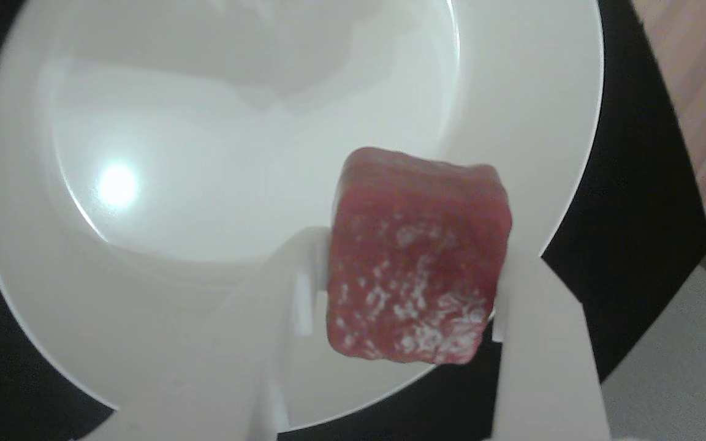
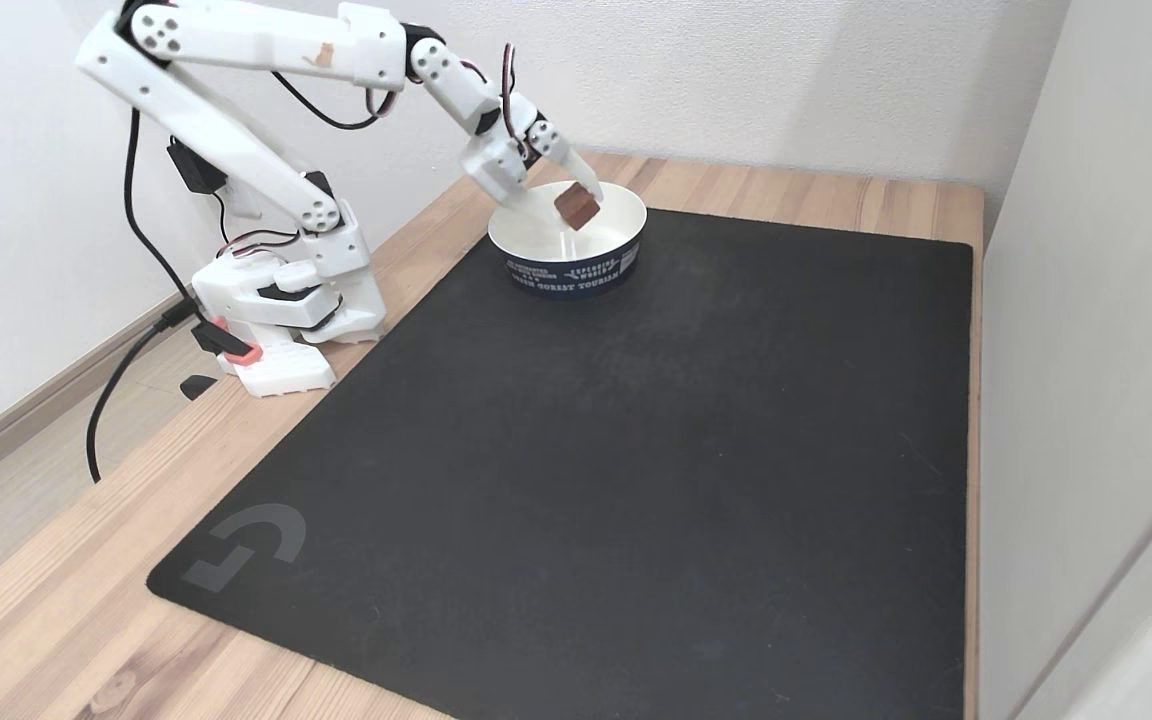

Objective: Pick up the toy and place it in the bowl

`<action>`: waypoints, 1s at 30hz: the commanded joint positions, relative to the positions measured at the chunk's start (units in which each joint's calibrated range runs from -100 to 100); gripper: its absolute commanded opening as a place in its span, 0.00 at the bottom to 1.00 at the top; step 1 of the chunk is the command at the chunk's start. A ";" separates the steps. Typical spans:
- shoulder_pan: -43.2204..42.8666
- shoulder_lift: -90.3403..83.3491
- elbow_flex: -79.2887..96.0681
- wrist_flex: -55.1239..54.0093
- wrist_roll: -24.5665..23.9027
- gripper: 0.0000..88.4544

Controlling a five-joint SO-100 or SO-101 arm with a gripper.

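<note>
Mat [image 2: 636, 480], black, across most of the wooden table [image 2: 56, 600], grey logo mark at its near left corner. Bowl [image 2: 536, 262] at the mat's far edge toward the left, white inside, dark band outside with white lettering too small to read surely. Gripper [image 1: 411, 288] closed on the toy [image 1: 417, 257], held above the bowl's hollow, white speckles on its near face. Arm base [image 2: 281, 310] on bare wood off the mat's left edge.

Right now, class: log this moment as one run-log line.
gripper: shut on toy cube | position: held above white bowl | bowl: empty | stage: not yet released
</note>
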 commanded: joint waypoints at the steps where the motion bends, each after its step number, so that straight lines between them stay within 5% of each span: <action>1: -0.32 -1.75 0.16 -0.60 -0.25 0.04; 5: -0.32 -1.75 0.16 -0.09 -0.25 0.06; 10: -0.32 -1.75 0.25 -0.01 -0.25 0.26; 16: -0.32 -1.75 0.25 -0.01 -0.25 0.28; 22: 0.35 -2.16 -1.64 -0.01 -0.25 0.24; 26: 1.52 -7.83 -2.81 -0.01 -0.25 0.01; 30: 5.79 -15.67 -1.91 -0.01 -0.25 0.03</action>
